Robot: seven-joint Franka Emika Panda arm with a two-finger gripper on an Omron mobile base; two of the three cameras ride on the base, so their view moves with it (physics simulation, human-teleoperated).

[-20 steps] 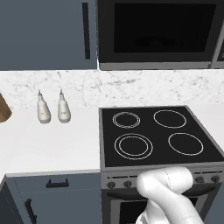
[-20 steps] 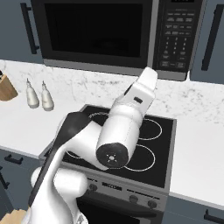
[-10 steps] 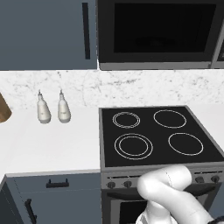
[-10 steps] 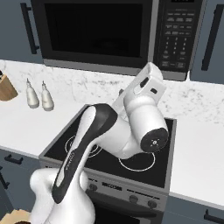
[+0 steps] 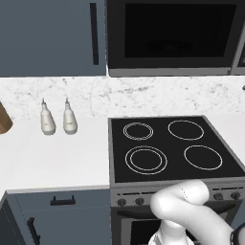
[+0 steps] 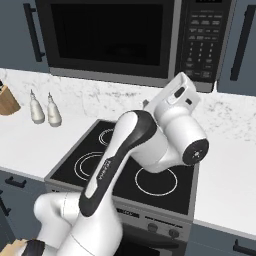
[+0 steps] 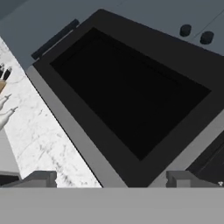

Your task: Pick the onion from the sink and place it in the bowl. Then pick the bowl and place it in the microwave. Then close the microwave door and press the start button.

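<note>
1. Step in hand, as I judge it: getting to the sink for the onion. Neither is in front of the robot here, so I can't place the onion; base & arm likely need to swing off the stove side first.
2. Do it well: keep the elbow high while turning, clear of the stovetop (image 5: 170,146) & the microwave (image 6: 135,37) above it. Don't drop until the basin is under the hand cam.
3. Microwave door (image 5: 174,33) looks shut, dark glass facing out. It'll need opening before the bowl goes in; plan for that.
4. Hand (image 7: 111,179): released, jaws spread wide, nothing btwn the tips. Good for a small round onion; come straight down on it, close gently, it may roll.
5. Pose: arm folded up over the stove, wrist raised near the microwave's lower edge, hand cam looking at the door glass, rolled at an angle.
6. Two bottles (image 5: 58,122) on the bench (image 5: 52,158) left of the stove, well apart from the arm; a knife block (image 6: 7,100) further left.
</note>
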